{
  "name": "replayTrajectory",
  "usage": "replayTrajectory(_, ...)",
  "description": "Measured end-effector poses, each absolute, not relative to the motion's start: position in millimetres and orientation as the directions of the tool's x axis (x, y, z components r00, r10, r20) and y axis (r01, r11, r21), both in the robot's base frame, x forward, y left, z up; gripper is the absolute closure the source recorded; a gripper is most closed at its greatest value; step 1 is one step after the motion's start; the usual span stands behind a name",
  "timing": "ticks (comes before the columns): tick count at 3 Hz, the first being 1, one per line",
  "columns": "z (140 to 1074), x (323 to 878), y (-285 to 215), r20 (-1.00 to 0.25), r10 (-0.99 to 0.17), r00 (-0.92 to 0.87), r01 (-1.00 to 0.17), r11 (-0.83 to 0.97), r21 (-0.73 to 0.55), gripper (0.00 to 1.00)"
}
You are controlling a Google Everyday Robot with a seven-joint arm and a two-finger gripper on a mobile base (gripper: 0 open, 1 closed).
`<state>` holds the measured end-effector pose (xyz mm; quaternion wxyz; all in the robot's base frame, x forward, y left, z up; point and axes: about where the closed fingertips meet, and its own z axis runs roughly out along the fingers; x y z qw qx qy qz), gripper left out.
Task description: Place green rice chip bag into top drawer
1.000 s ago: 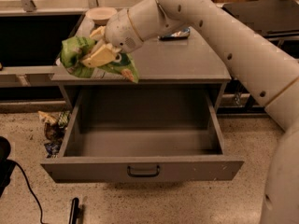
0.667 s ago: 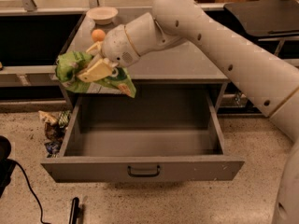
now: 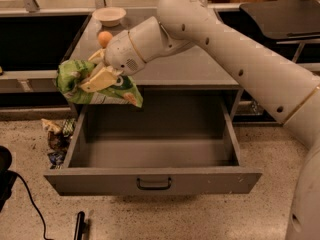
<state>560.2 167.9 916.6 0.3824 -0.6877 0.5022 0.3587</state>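
Note:
The green rice chip bag (image 3: pixel 77 84) is light green and crinkly, held in the air over the back left corner of the open top drawer (image 3: pixel 150 181). My gripper (image 3: pixel 97 74) is shut on the bag, with one pale finger (image 3: pixel 101 79) lying across its front. The bag hangs from the gripper at about the height of the table's front edge, above the drawer's left wall. The drawer is pulled fully out, grey, with a small dark handle (image 3: pixel 153 185) at the centre of its front panel. Its inside shows nothing in it.
On the grey table top (image 3: pixel 200 66) stand a white bowl (image 3: pixel 109 16) at the back left and an orange ball (image 3: pixel 104 38) beside my wrist. Crumpled packets (image 3: pixel 56 136) lie on the floor left of the drawer. A dark object (image 3: pixel 80 225) lies on the floor in front.
My gripper has carried the bag to the left and down, from over the table's front left corner to over the drawer's left edge. The orange ball came into view behind it.

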Motion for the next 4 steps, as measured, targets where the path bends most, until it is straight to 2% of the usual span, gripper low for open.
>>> replayTrajectory(2,897,547,154,-0.88,-0.441,0.176,-0.981,-0.148,-0.122,1.0)
replayTrajectory(4,823,506,98,-0.872,-0.485,-0.074,-0.995,0.101,0.028,1.0)
